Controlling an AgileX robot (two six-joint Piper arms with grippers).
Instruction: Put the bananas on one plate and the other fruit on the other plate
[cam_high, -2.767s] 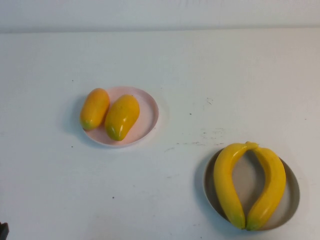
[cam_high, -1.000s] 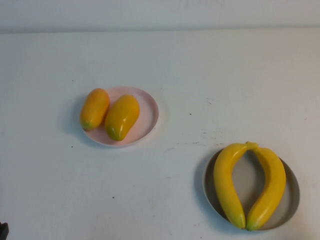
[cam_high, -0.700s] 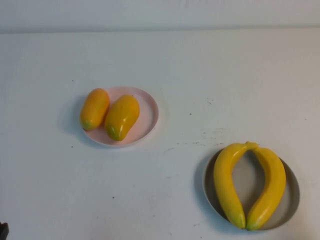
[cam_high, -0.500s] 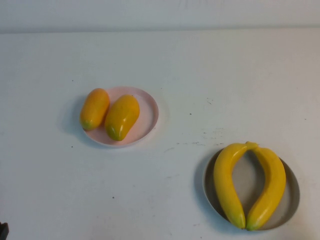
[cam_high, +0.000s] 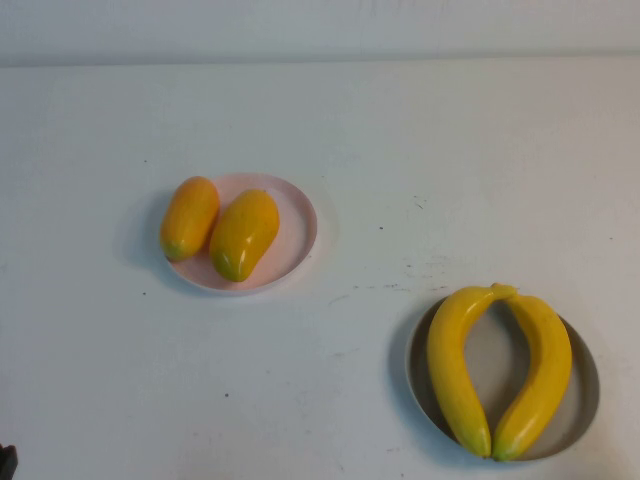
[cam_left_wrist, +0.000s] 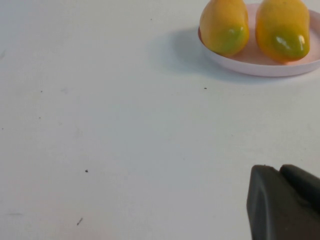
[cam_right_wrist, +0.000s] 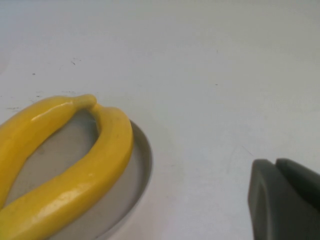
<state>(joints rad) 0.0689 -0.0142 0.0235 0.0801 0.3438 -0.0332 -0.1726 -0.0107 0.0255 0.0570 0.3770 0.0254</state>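
Two yellow bananas lie curved on the grey plate at the front right, their tips meeting at both ends. Two orange-yellow mango-like fruits lie side by side on the pink plate at the middle left. My left gripper is shut and empty, low over bare table, short of the pink plate and its fruits. My right gripper is shut and empty, beside the grey plate and the bananas.
The white table stretches to a pale wall at the back. A dark bit of the left arm shows at the front left corner of the high view. Small dark specks and scuffs mark the table.
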